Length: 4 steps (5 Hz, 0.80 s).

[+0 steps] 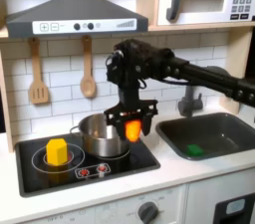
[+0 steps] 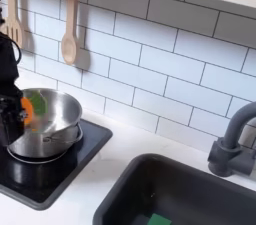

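In the first exterior view my gripper (image 1: 132,122) points straight down over the right rim of a silver pot (image 1: 102,135) and is shut on a small orange object (image 1: 133,127). The orange piece hangs just above the rim, partly hidden by the black fingers. In the second exterior view the gripper (image 2: 14,114) sits at the picture's left edge with the orange object (image 2: 28,115) beside the pot (image 2: 48,129). A green patch (image 2: 40,101) shows on the orange object; I cannot tell what it is.
A yellow block (image 1: 57,151) stands on the left burner of the black stove (image 1: 70,173). To the right lie a dark sink (image 1: 224,126) holding a green item (image 1: 194,149) and a grey faucet (image 1: 189,99). A spatula (image 1: 38,74) and wooden spoon (image 1: 88,69) hang on the tiled wall.
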{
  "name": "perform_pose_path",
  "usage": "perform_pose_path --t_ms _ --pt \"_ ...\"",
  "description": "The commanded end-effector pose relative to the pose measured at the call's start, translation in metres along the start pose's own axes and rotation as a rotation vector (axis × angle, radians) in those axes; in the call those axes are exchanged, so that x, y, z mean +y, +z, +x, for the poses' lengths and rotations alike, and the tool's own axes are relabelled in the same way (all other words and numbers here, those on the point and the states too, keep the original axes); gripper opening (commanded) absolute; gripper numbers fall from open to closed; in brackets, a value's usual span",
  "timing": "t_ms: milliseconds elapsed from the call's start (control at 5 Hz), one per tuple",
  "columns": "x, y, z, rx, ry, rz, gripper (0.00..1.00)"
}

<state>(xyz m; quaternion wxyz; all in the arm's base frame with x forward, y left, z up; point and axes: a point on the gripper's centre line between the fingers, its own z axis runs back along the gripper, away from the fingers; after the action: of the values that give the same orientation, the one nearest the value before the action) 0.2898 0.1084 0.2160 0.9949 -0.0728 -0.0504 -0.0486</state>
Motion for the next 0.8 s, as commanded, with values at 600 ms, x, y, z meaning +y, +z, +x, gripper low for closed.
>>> perform_pose_path --t_ms 600 --pt "0.055 -0.025 0.050 0.042 0.124 0.005 0.00"
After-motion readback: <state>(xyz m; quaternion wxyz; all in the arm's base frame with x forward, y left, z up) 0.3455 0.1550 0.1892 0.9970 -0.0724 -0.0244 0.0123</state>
